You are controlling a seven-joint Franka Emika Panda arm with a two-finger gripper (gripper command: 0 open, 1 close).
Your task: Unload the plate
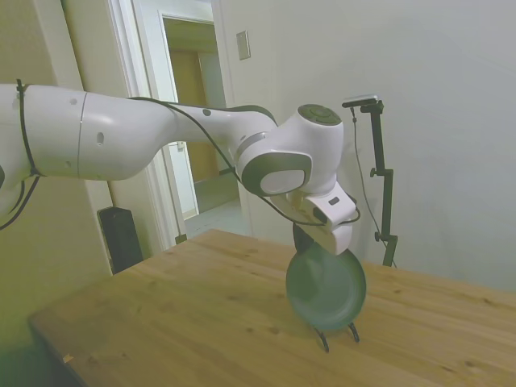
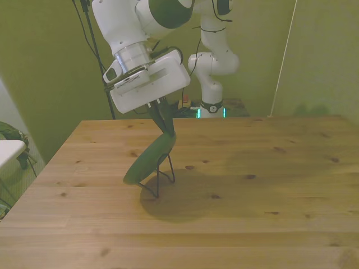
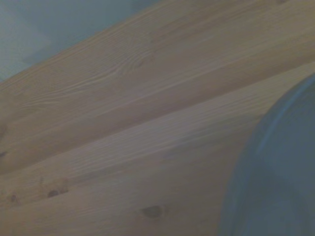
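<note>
At the top edge of the plate [image 2: 150,161], the gripper [image 2: 166,131] meets the rim from above: you can see the dark fingers [image 2: 164,120] in the front view, drawn together on the upper rim and gripping the plate. The plate stands on edge near the middle of the bench [image 2: 269,185], tilted, its lower edge down at the front hooks of the thin black wire stand [image 2: 160,180]. In the side view its round face [image 1: 326,290] is turned toward the camera, with the fingers above it. Note the controlling relation: the plate hangs below the fingers, and the stand's uprights rise behind the plate. You should judge that the coming move must run upward along the plate's own tilted plane until its lower edge clears the wires. A sideways pull would likely drag the stand.
</note>
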